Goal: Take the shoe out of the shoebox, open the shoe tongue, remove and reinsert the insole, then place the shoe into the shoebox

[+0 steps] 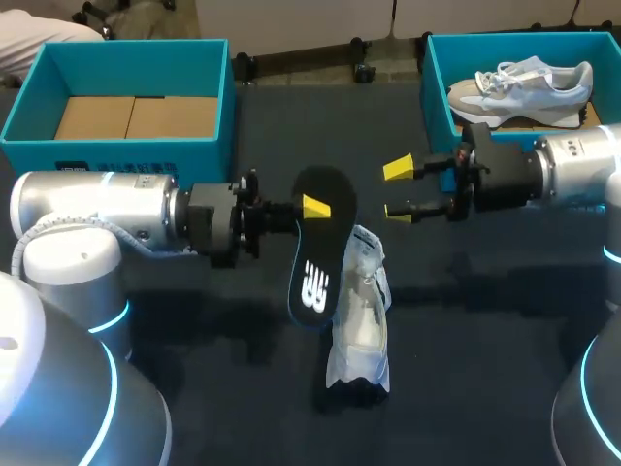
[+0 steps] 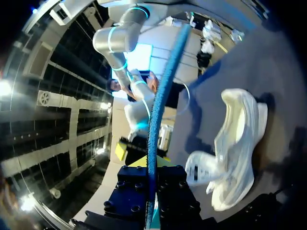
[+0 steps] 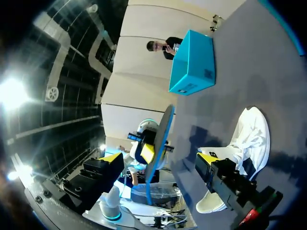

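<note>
While your left gripper point(image 1: 312, 207) pinches the black insole point(image 1: 318, 262) by its upper end, you see only one of its yellow tips from the head view; the other sits behind the insole. The insole hangs on edge over the middle of the table point(image 1: 485, 320), and from the left wrist it shows only as a thin blue strip point(image 2: 154, 143) clamped between the fingers.

The white shoe point(image 1: 361, 311) lies on the table just toward the near edge from there. The insole covers one side of it, and you cannot tell which end is the toe.

Your right gripper point(image 1: 398, 190) is spread wide and holds nothing, near the insole but apart from it.

The right shoebox point(image 1: 434, 87) at the far right corner holds a second shoe point(image 1: 524, 87), and your right arm hides the box's near wall. The left shoebox point(image 1: 116, 153) stands at the far left corner with brown cardboard point(image 1: 136, 116) inside.
</note>
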Tool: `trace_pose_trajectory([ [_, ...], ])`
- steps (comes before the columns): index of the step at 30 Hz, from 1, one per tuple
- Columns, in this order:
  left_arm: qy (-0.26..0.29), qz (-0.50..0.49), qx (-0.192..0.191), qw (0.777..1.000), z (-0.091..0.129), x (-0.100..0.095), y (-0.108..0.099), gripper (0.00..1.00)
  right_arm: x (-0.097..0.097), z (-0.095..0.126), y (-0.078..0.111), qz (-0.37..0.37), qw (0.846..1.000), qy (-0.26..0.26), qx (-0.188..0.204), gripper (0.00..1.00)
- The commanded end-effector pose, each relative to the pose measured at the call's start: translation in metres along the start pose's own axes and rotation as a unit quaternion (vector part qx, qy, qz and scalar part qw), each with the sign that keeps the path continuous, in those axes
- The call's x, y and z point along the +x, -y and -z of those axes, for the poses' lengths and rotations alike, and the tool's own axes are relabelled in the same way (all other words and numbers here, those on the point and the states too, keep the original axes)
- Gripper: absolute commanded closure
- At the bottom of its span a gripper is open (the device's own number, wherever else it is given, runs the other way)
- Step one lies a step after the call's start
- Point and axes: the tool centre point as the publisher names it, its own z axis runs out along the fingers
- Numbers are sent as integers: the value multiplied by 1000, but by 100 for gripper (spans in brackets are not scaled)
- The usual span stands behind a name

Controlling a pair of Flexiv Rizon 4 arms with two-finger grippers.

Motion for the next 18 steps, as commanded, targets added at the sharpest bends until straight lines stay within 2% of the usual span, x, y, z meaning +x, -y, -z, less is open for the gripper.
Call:
trace_pose_trajectory([
  [1,-3,18,10,1000,8,3,11,100,9,2,-6,96,992,45,69,0],
  [4,-2,38,22,999,8,4,19,100,11,3,-4,151,977,78,129,0],
  [5,-3,41,24,999,8,4,22,100,10,4,-3,165,971,100,141,0],
  [7,2,62,36,997,8,5,27,100,8,4,-2,190,962,110,159,0],
  [8,5,74,41,996,8,6,30,100,7,6,0,208,956,121,166,0],
  [10,1,101,64,993,6,7,34,100,0,6,5,229,939,149,211,0],
  [11,-34,71,82,994,5,7,38,100,0,6,5,229,939,149,211,0],
  [18,-34,71,82,994,5,7,38,100,0,6,5,229,939,149,211,0],
])
